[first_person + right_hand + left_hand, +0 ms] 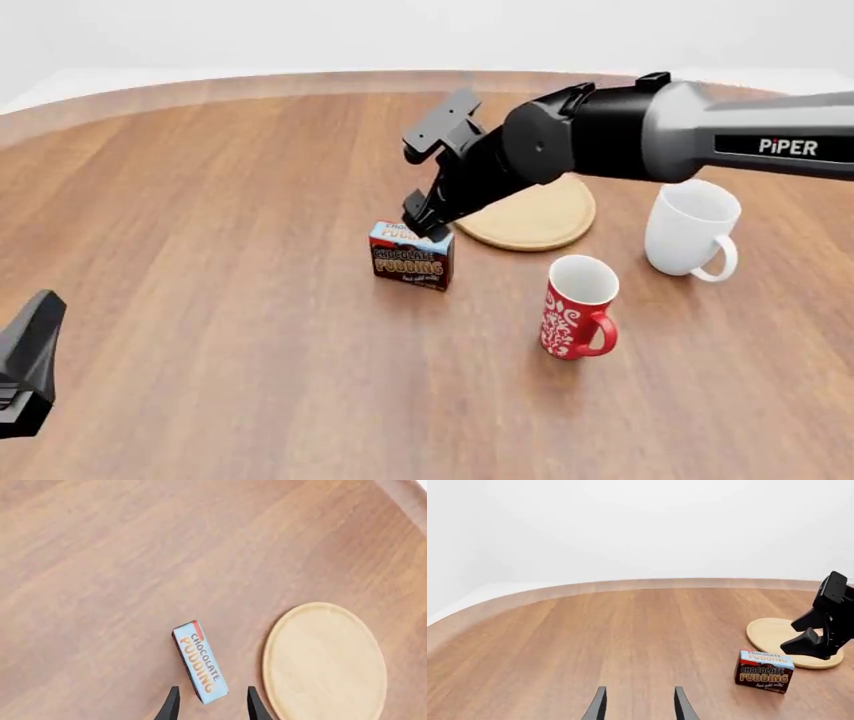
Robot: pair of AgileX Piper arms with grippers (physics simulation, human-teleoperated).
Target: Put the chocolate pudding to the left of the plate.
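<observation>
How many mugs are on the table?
2. The white mug stands right of the plate; the red patterned mug stands nearer the camera, right of the chocolate pudding. None looks hidden.

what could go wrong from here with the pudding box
The right gripper is open right above the chocolate pudding, with one end of the carton between its fingers. A sideways drift could tip the narrow upright carton. The plate sits close beside it, so a nudge that way might push the carton onto the rim. The red mug stands near the arm's path back.
</observation>
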